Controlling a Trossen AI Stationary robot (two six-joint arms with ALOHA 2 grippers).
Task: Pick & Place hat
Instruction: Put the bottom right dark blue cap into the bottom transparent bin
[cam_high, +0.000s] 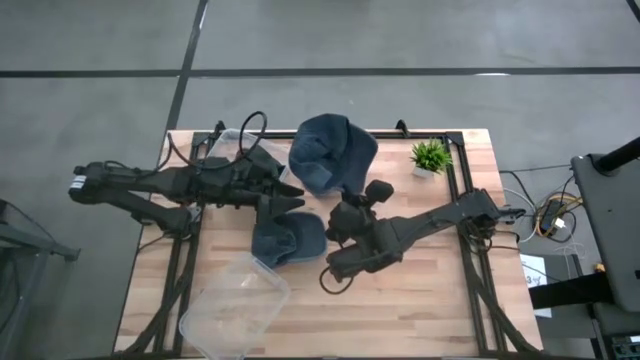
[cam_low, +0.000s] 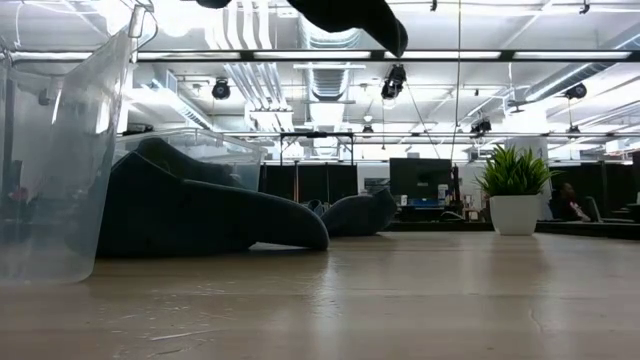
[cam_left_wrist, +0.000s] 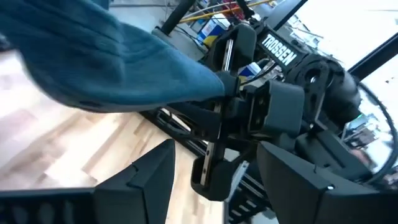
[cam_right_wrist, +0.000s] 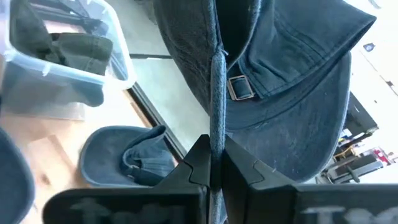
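Denim hat (cam_high: 333, 150) hangs over the worktop's (cam_high: 420, 290) far edge, pinched in my right gripper (cam_right_wrist: 216, 163) | left gripper (cam_left_wrist: 214, 177) part open, holding nothing, beside it | second hat (cam_high: 288, 238) mid-worktop

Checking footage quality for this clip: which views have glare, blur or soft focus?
Low view: ceiling lights blow out the top, and the clear bin at left is washed with glare. Left wrist view: the blue hat is motion-blurred and the window behind is overexposed. Right wrist view: the right gripper is soft. High view: evenly lit.

Clear bin (cam_low: 60, 150) cropped at left edge
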